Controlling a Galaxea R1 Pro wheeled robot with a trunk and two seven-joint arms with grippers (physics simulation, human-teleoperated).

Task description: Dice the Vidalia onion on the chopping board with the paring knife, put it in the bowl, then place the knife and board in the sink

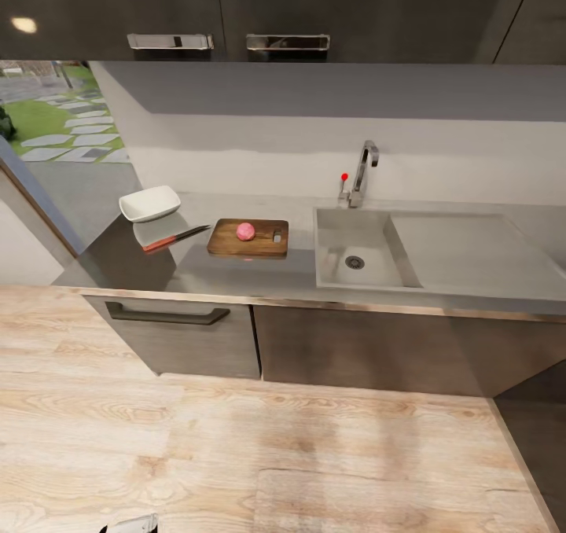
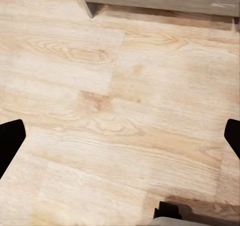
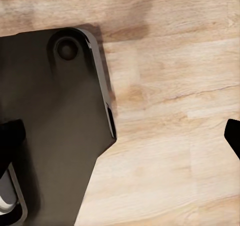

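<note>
Resting on the chopping board (image 1: 248, 237), onion (image 1: 245, 231), well apart from both wide-spread tools (image 2: 120, 136) (image 3: 120, 136).

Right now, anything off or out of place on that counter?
No oddity: the paring knife is lying flat. Its tip points toward the chopping board. The onion is whole on the board, the bowl upright, the sink empty. No spills visible.

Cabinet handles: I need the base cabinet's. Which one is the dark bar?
The dark bar handle below the countertop; the two chrome handles sit on the upper cabinets.
</note>
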